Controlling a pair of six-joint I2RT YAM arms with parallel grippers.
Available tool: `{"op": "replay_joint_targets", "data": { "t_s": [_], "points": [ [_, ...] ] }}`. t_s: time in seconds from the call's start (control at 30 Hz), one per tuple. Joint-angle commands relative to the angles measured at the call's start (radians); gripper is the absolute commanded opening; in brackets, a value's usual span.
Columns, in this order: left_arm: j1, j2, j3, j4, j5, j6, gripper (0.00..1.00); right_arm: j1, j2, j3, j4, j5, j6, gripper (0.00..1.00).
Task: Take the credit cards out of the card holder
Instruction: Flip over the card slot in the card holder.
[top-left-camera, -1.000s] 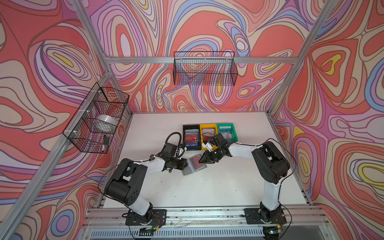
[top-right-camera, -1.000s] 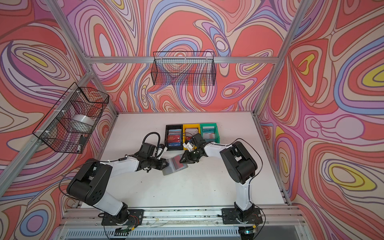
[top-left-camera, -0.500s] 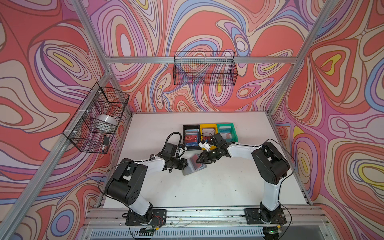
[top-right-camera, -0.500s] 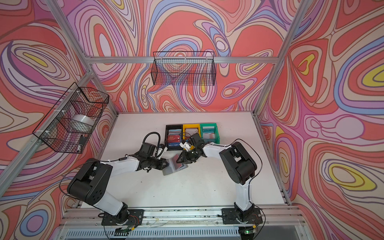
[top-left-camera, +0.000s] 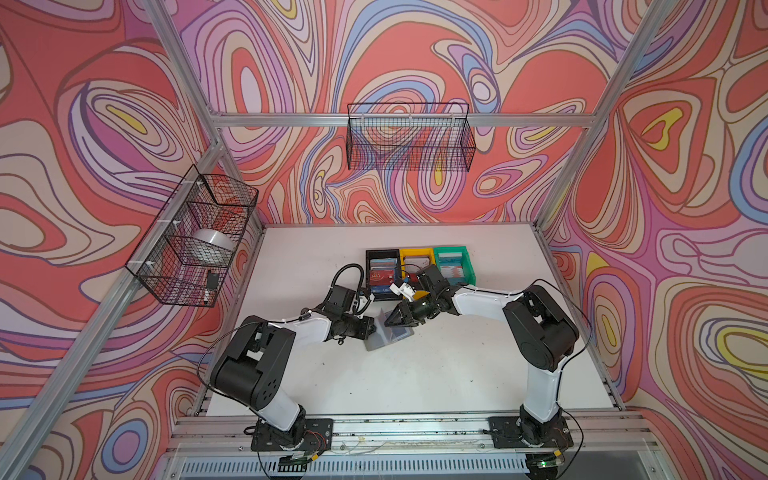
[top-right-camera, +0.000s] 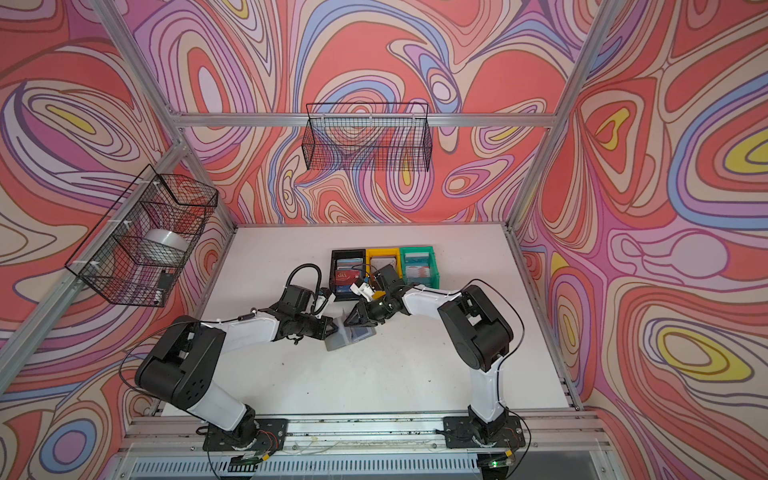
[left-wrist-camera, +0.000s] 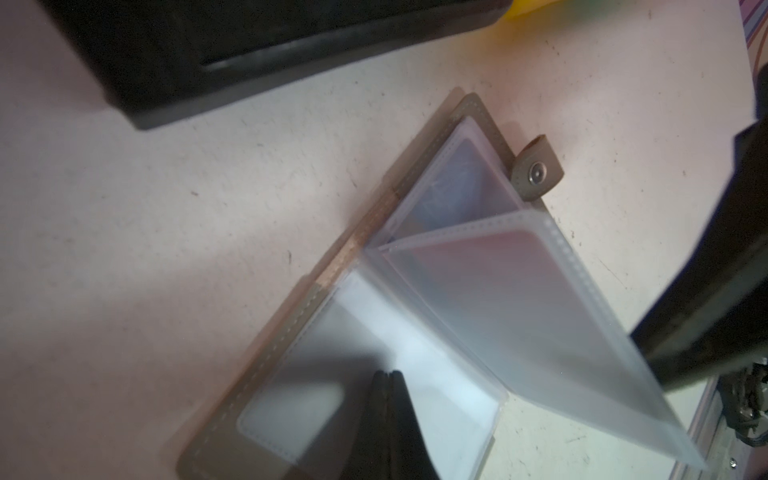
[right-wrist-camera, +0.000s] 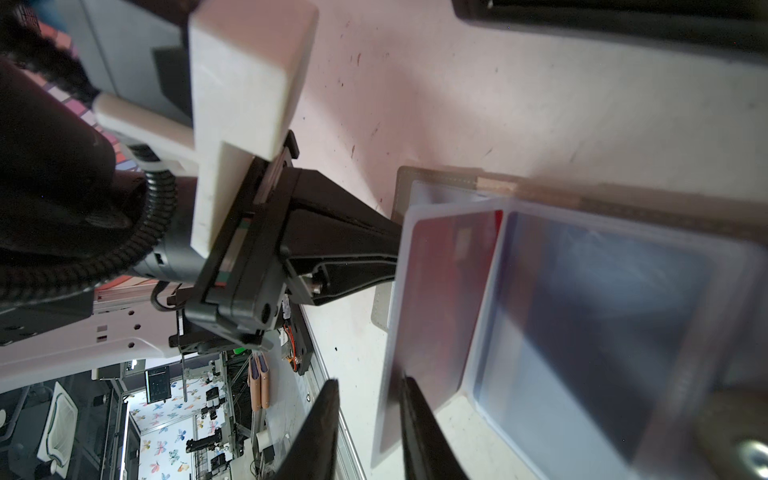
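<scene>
Left gripper (left-wrist-camera: 385, 376): fingers flat together, no gap, nothing between them. The paired tips press down on a clear pocket on one half of the card holder (left-wrist-camera: 316, 332).
Right gripper (right-wrist-camera: 369, 380): fingers part-way apart with a plain gap. The free edge of the raised sleeve (right-wrist-camera: 432, 232) sits in that gap against one finger and is not pinched from both sides.
Raised sleeve: frosted plastic with a stitched border. It is lifted off the flat pages and slants up from the spine, between the two grippers.
Red card (right-wrist-camera: 444, 299): inside the raised sleeve. I cannot tell whether it pokes past the sleeve's edge.
Blue card (right-wrist-camera: 602, 324): in the flat sleeve on the holder's other half, under the raised one.
Snap tab (left-wrist-camera: 538, 172): juts from the outer edge of the half with the blue card, metal stud facing up.
Card holder, position: lies open on the table (top-left-camera: 415, 374). In both top views it sits between the two gripper tips (top-left-camera: 384, 338) (top-right-camera: 347, 338), near the black bin (top-left-camera: 382, 252) but apart from it.
Black bin: holds loose cards (top-left-camera: 381, 275), a red one with white lettering on top and blue beside it.
Yellow bin (top-left-camera: 416, 250), green bin (top-left-camera: 451, 249): in a row with the black bin, side by side. Their contents are too small to name.
</scene>
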Motion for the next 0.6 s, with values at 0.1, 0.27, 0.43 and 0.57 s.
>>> {"op": "replay_joint_targets", "data": {
  "t_s": [0.1,0.27,0.43,0.57],
  "points": [
    [-0.004,0.013,0.006,-0.049,-0.002,0.013,0.0,0.017,0.004,0.019,0.013,-0.034,0.0,0.29],
    [-0.003,0.002,0.017,-0.068,-0.001,0.017,0.0,0.026,0.028,0.025,0.007,-0.052,0.0,0.28],
    [-0.005,-0.037,0.053,-0.133,-0.015,0.035,0.0,0.037,0.054,0.027,-0.004,-0.057,-0.003,0.29],
    [-0.004,-0.079,0.08,-0.186,-0.025,0.044,0.0,0.038,0.075,0.036,-0.018,-0.045,-0.002,0.28]
  ]
}}
